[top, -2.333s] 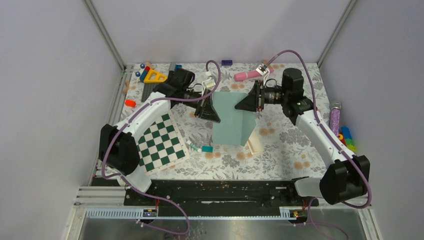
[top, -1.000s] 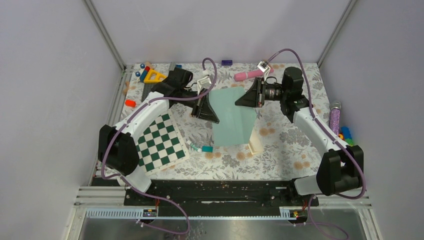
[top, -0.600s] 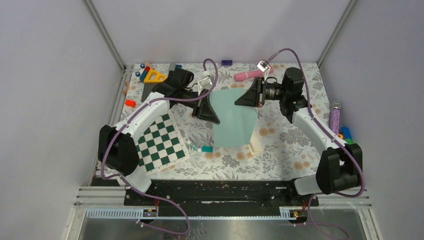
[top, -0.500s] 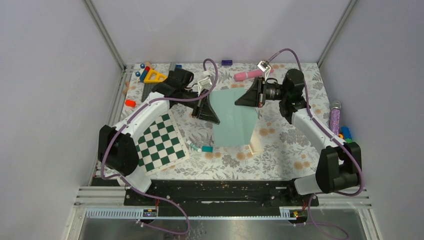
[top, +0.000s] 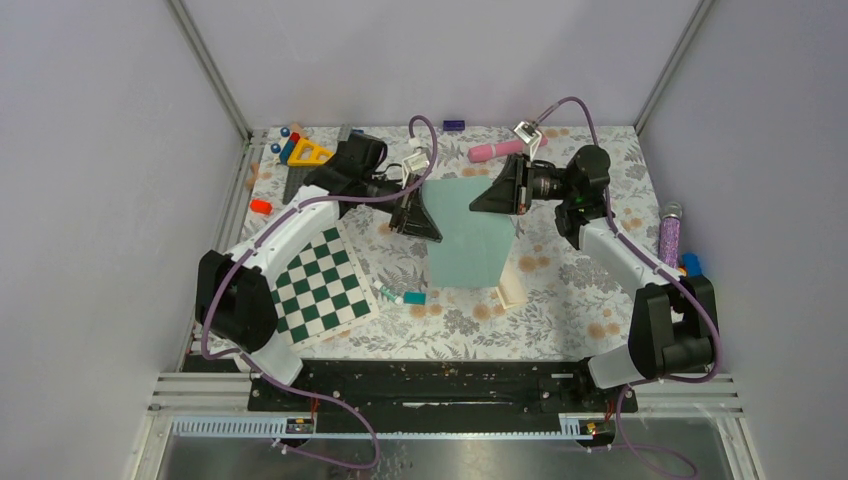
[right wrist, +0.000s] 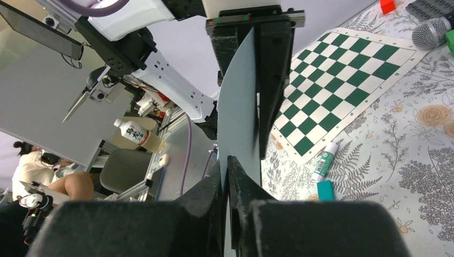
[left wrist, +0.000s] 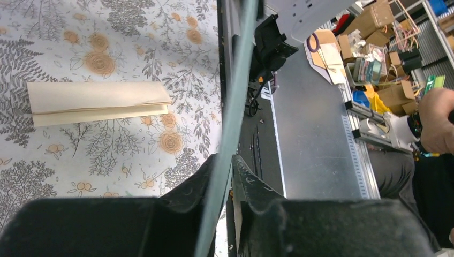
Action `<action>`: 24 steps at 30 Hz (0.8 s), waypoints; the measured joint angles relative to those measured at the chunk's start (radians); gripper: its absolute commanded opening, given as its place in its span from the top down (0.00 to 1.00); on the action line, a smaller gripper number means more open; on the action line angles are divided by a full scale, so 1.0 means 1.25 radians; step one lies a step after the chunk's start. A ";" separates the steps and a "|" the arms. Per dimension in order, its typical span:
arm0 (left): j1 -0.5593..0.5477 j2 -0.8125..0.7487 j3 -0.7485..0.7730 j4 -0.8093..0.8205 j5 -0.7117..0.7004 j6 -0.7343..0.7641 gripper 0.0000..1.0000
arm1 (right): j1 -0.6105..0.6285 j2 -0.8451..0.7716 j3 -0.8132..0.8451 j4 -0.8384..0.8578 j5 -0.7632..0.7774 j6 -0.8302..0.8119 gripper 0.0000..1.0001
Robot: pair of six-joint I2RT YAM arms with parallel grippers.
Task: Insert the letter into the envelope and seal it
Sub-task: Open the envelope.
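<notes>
The teal envelope hangs in the air between both arms, above the middle of the floral table. My left gripper is shut on its left edge, and the envelope shows edge-on between the jaws in the left wrist view. My right gripper is shut on its upper right edge, with the sheet rising between the jaws in the right wrist view. The cream folded letter lies flat on the table under the envelope's lower right corner; it also shows in the left wrist view.
A green-white checkerboard lies left of centre. A glue stick and a small teal block lie by the envelope's lower left. A pink object, toys at the back left and a purple glittery bottle ring the table.
The right arm has turned its wrist a little, and the envelope's upper edge has swung slightly toward the back. The left gripper nudged a little right. The letter has not moved.
</notes>
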 measured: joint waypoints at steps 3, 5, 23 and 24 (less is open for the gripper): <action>-0.001 -0.001 -0.014 0.058 -0.020 -0.042 0.60 | 0.004 0.000 -0.002 0.005 -0.006 0.004 0.95; -0.001 -0.001 -0.021 0.085 -0.024 -0.068 0.53 | 0.007 0.000 -0.004 0.005 -0.007 0.004 0.96; 0.014 -0.017 -0.055 0.199 0.054 -0.148 0.94 | 0.011 -0.003 -0.004 -0.156 -0.007 -0.116 0.69; 0.015 -0.017 -0.055 0.202 0.062 -0.150 0.95 | 0.012 -0.003 -0.004 -0.153 -0.007 -0.112 0.66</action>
